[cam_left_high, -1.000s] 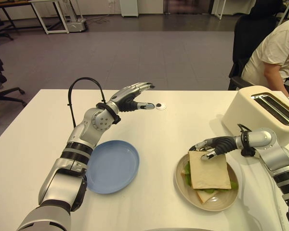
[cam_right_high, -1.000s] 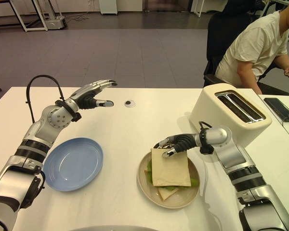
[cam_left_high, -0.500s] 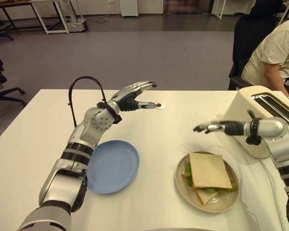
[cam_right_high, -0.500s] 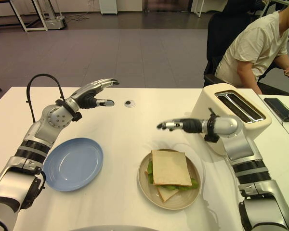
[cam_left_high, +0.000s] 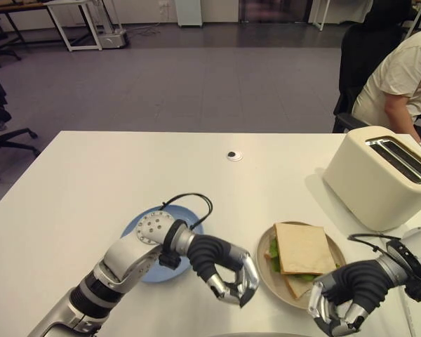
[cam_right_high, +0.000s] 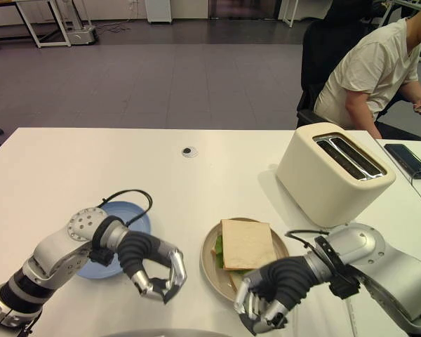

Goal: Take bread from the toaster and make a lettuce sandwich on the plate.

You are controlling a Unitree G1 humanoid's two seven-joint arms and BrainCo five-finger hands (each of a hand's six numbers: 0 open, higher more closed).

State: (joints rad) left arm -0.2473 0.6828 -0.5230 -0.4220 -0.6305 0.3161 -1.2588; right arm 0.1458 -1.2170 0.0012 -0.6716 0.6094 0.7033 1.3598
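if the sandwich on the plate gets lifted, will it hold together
Probably not well: the sandwich is loosely stacked, top slice askew over the bottom one. Lettuce sticks out at the edges and could slide free. It looks soft.

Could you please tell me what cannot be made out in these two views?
- Inside the toaster: its slots are dark in both views, so whether bread remains cannot be told.
- The blue plate, both views: partly covered by the left arm.
- Near rim of the sandwich plate, right eye view: hidden behind the right hand.
- The bottom slice: mostly under the top slice and lettuce.
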